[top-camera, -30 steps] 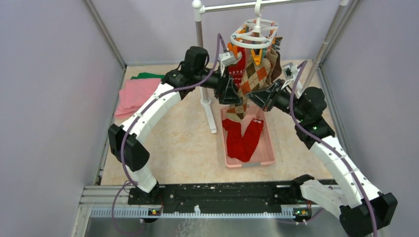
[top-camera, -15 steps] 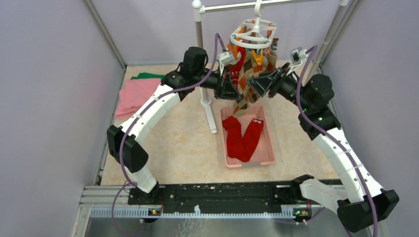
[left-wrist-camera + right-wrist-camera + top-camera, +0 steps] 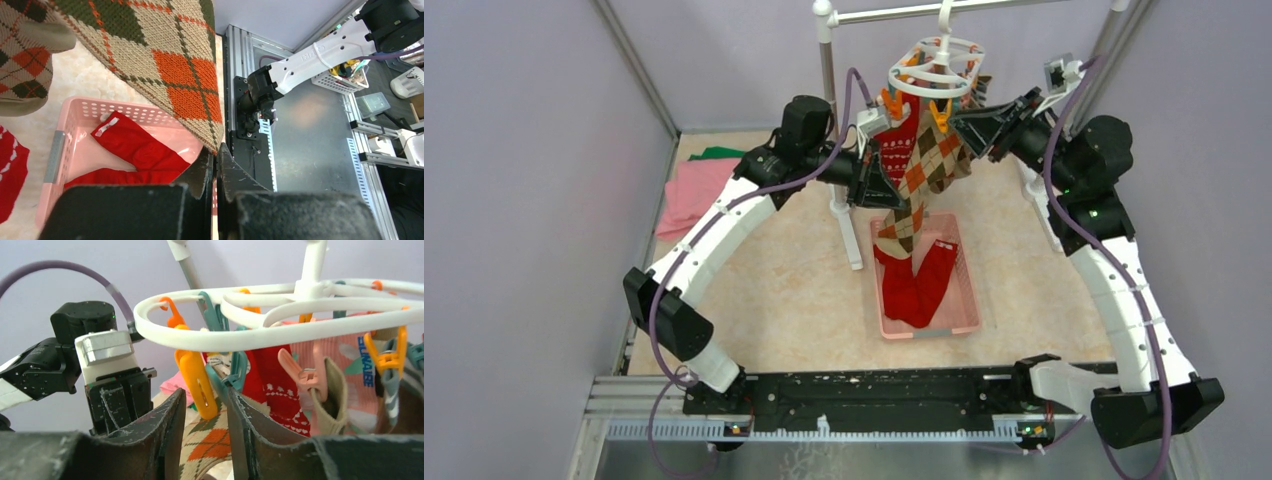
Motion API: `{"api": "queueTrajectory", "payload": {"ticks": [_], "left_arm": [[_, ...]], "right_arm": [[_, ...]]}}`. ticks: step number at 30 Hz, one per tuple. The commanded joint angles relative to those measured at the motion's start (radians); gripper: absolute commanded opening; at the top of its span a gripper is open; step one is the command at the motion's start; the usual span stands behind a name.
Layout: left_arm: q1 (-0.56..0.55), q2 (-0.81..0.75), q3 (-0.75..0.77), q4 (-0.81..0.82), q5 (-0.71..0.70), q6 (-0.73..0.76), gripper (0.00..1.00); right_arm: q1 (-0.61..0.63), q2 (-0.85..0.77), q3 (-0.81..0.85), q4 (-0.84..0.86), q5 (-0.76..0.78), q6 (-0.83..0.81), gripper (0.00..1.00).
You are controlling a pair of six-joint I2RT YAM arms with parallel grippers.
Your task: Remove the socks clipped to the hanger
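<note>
Tan argyle sock hangs on the hanger: left claw clamped on its edge to pull, right claw apart astride an orange peg, likely to release it.

Robotics lab test cell | lavender panel walls around aluminium rail | cable-filled basket beyond that rail

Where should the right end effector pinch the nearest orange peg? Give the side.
Probably squeeze the orange peg across its upper half, coming in level as the right end effector sits: it hangs nearly upright from the hanger, above the argyle sock.
</note>
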Motion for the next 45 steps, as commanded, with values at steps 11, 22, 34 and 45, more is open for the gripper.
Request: {"api": "queueTrajectory", "payload": {"ticks": [11,22,34,45], "left_arm": [[-0.002,-0.074,-0.011,-0.052,0.093,0.040,0.00],[-0.002,-0.075,-0.010,-0.049,0.126,0.022,0.00],[-0.001,-0.065,-0.032,-0.062,0.047,0.056,0.00],[-0.002,-0.007,-0.106,-0.042,-0.159,0.146,0.00]], "right_arm": [[-0.025,0.049,0.052,0.139,-0.069,0.036,0.47],[0.001,0.133,0.084,0.277,-0.101,0.149,0.45],[0.020,0.145,0.080,0.335,-0.082,0.201,0.00],[0.101,0.140,0.164,0.069,0.091,0.034,0.00]]}}
